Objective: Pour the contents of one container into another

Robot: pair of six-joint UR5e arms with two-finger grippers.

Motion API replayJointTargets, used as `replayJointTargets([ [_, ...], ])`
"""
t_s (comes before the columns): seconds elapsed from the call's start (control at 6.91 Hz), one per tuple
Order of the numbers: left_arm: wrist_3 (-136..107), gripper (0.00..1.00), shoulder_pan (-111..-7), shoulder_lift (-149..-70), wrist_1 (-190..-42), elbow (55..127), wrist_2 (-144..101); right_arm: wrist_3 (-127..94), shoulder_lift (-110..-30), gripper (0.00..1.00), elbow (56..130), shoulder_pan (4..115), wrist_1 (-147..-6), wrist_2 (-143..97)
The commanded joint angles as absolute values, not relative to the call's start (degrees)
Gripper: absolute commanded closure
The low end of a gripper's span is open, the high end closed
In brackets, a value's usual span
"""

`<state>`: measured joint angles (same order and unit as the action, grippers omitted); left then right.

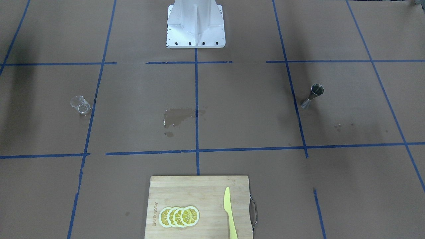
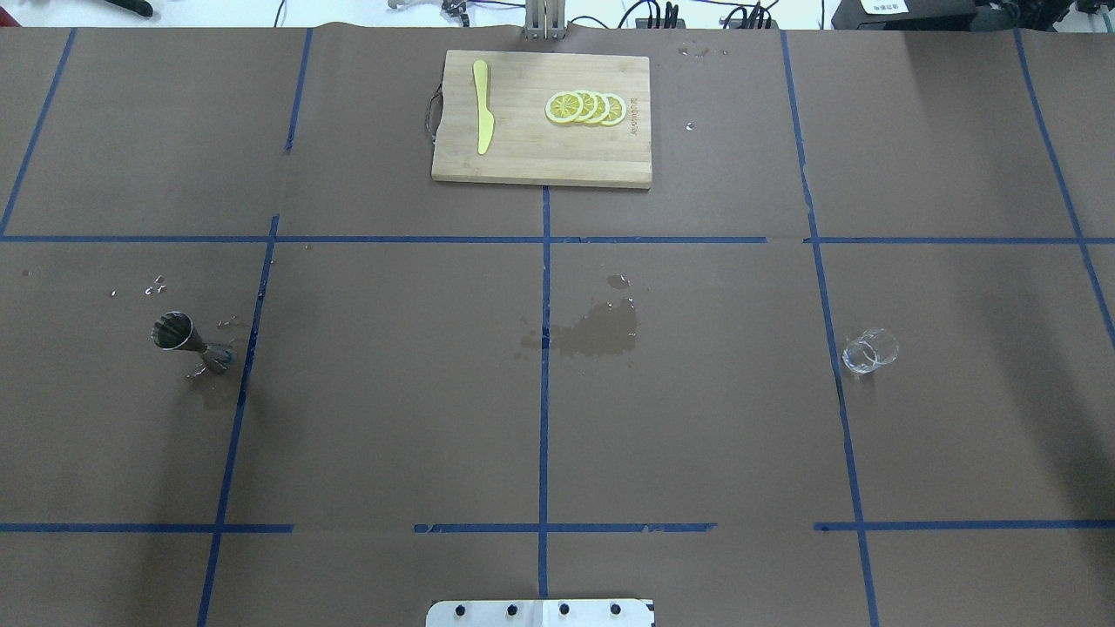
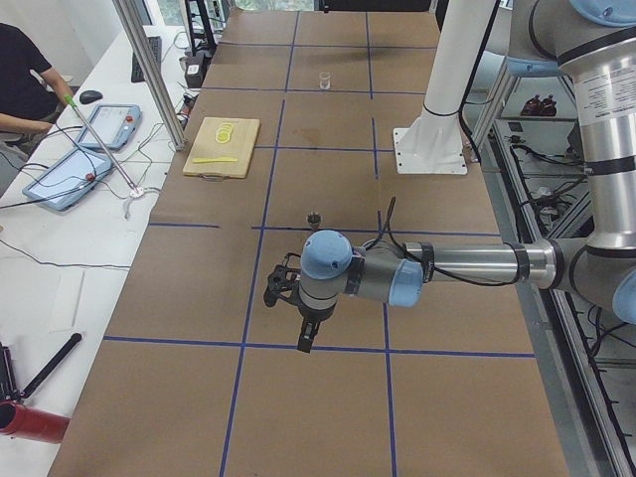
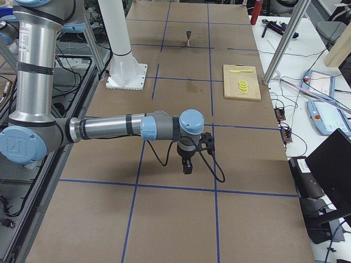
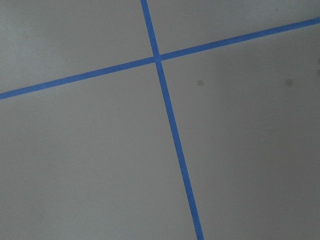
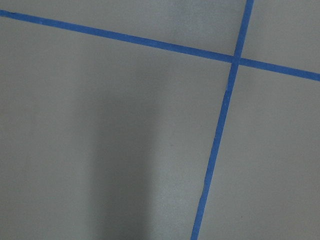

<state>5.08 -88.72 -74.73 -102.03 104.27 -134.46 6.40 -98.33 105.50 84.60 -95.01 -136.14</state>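
The left gripper (image 3: pixel 307 341) shows only from the side. It is dark and small, so I cannot tell if its jaws are apart or together. It is the same with the right gripper (image 4: pixel 187 166). The small clear glass cup (image 1: pixel 80 105) is see-through, and I cannot tell if anything is in it. The small silver metal jigger (image 4: pixel 188 37) is far off and tiny in the right side view. The bottom edge of the front view cuts off the light wooden cutting board (image 1: pixel 186 189) and the yellow plastic knife (image 1: pixel 227 204). The overhead view cuts off the white robot base (image 2: pixel 540 613). The left side view's edge cuts off a person (image 3: pixel 20 84).
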Motion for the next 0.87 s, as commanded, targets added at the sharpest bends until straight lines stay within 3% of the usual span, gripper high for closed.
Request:
replayJointTargets([
  [0.0,5.01,0.00,-86.33,-75.58,-100.04,106.07,-133.78,6.50,-98.61,0.00,105.38,84.64,-94.92,-136.14],
  [0.72,5.19,0.00,-86.84,-74.18,-97.65,107.93,-130.60,5.98,-98.18,0.00,106.08,87.01,-94.92,-135.01],
])
